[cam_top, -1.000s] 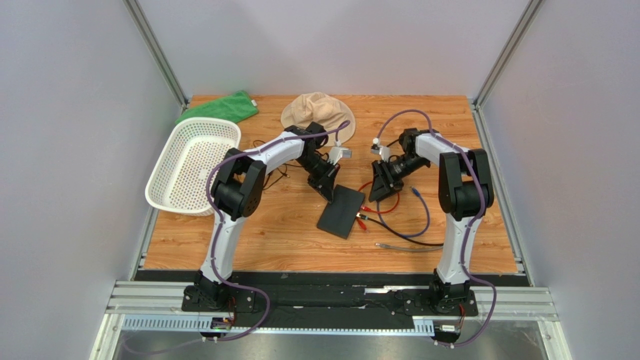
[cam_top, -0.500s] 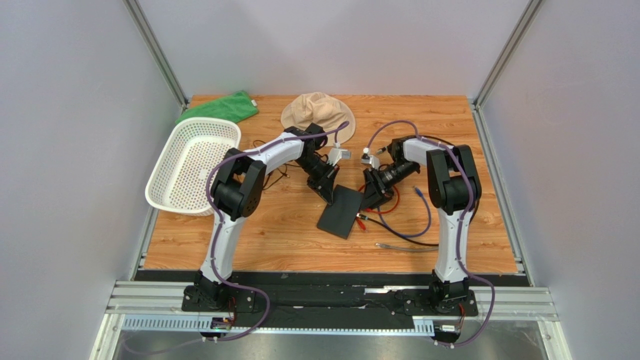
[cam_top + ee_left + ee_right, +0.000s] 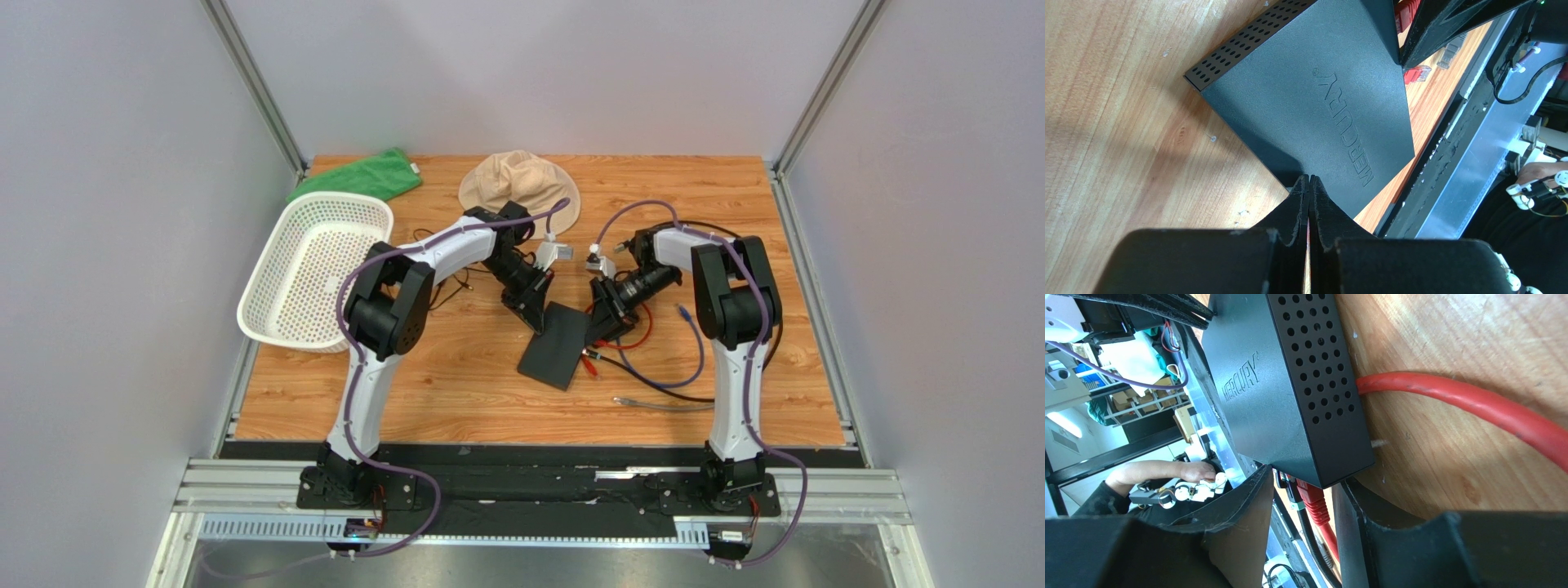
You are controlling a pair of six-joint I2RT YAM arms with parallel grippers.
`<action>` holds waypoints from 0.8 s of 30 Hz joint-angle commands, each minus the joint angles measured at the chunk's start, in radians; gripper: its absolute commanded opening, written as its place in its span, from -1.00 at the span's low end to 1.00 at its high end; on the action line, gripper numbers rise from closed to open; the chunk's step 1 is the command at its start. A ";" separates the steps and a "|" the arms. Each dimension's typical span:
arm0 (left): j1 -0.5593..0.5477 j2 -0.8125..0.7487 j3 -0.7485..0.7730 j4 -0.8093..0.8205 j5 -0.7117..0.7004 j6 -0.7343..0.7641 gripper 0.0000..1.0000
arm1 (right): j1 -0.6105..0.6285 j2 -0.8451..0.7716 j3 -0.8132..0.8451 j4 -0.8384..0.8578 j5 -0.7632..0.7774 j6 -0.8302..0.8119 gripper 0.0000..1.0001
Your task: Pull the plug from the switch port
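Right fingers [image 3: 1241,520] moved onto MERCURY-marked switch [image 3: 1315,104], spread astride red plug [image 3: 1312,499], left fingers [image 3: 1290,214] pressed together.

The right arm [image 3: 726,292] is folding inward, its upper link swinging left toward the middle of the table, and the purple cable [image 3: 638,208] looped above it is shifting left with it. The right gripper [image 3: 602,319] is closing in on the switch [image 3: 555,347], going from clearly apart from its right edge to just beside it. Most of that travel comes early, and the latest step is slight. Its parted fingers [image 3: 1247,505] are now straddling the red plug [image 3: 1311,501] at the switch's corner.
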 commanded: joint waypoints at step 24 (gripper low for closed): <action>-0.008 0.031 -0.028 0.045 -0.094 0.047 -1.00 | -0.058 0.066 0.034 -0.068 -0.097 -0.176 -0.16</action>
